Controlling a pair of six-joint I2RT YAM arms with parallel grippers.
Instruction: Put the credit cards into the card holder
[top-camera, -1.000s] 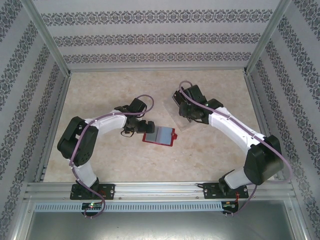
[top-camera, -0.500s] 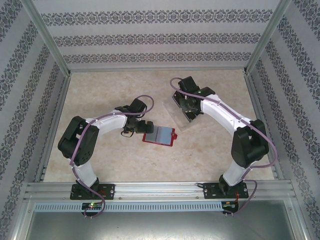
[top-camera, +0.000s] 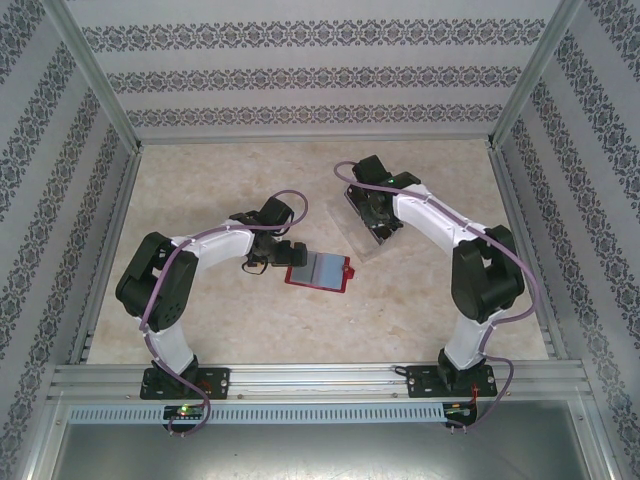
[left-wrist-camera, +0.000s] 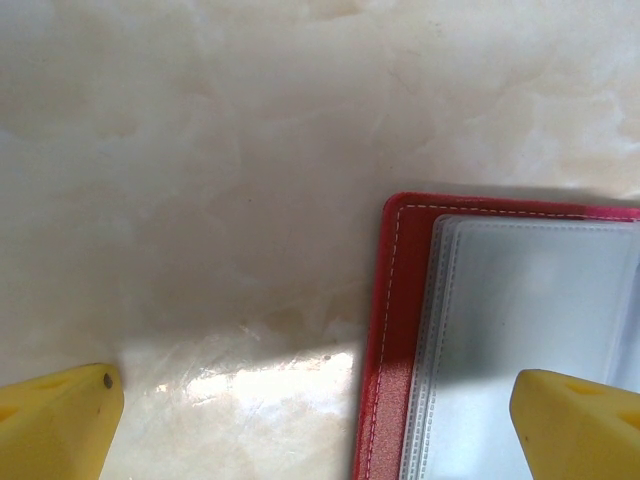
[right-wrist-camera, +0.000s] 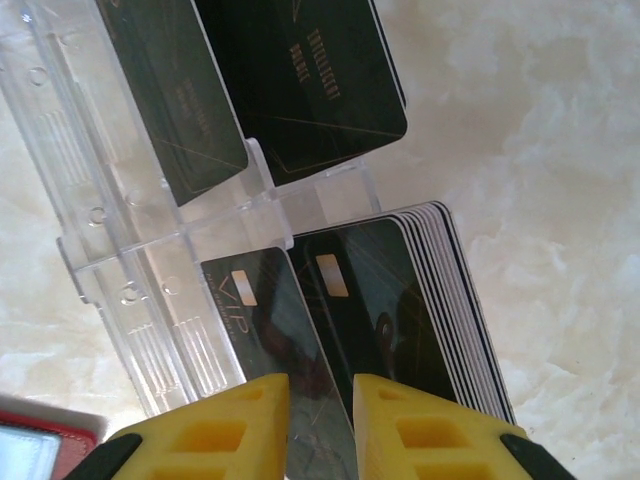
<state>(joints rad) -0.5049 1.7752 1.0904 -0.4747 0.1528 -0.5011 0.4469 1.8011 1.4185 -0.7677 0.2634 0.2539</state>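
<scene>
Over at the clear rack (right-wrist-camera: 130, 260) on the right of the table (top-camera: 220, 180), the right gripper (right-wrist-camera: 320, 430) keeps only a slim gap between its jaws at the near end of one of the black cards (right-wrist-camera: 400, 310), though I can't tell whether it actually pinches it. Those cards look light, stiff and slick, packed close, so I'd pinch one by its free edge. Nearer the middle, the left gripper (left-wrist-camera: 320, 425) hangs wide open and empty astride the left edge of the opened red wallet (left-wrist-camera: 540, 300).

The card holder (top-camera: 318, 272) lies left of the rack (right-wrist-camera: 130, 290) holding credit cards (right-wrist-camera: 400, 310).
</scene>
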